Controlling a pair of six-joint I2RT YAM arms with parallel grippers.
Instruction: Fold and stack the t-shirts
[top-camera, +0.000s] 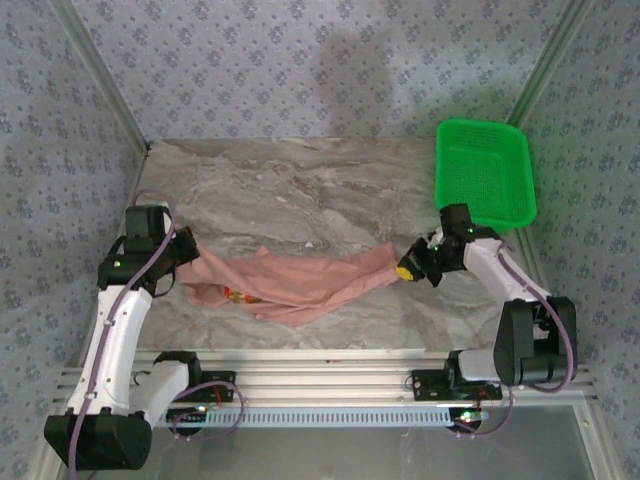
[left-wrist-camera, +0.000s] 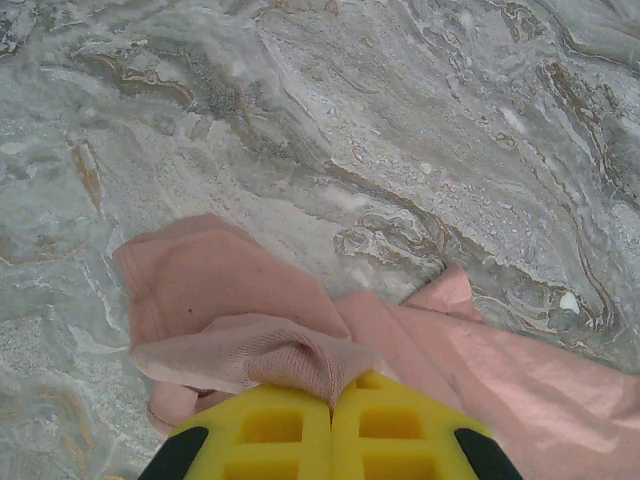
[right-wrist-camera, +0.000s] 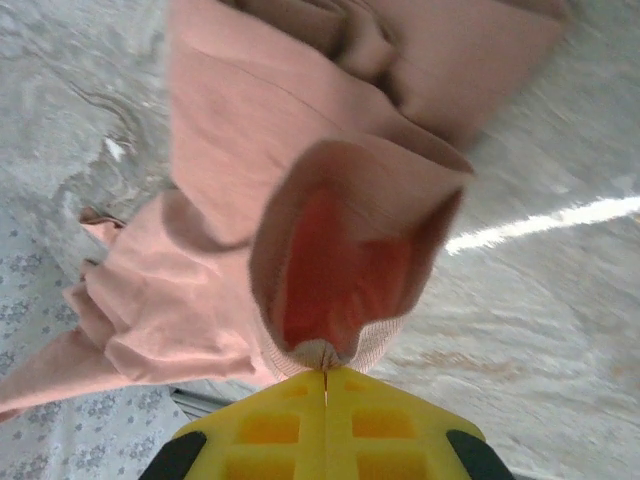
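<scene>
Your left gripper (left-wrist-camera: 333, 400) is clenched on one end of the shirt (top-camera: 300, 282), and your right gripper (right-wrist-camera: 325, 375) is clenched on the other end. The shirt stretches between them, left of the basket (top-camera: 487, 175) and outside it, with its right end near the basket's front-left corner.

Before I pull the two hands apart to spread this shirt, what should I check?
1. Left hand shut on the t-shirt: ok, a fold of cloth is pinched at its tips.
2. Right hand shut on the t-shirt: ok, a ribbed edge is pinched.
3. The t-shirt lying flat: not ok, it is bunched and twisted between the hands.
4. Matching corners held: cannot tell.
5. Green basket apart from the cloth: ok, it sits at the far right corner of the table.
</scene>
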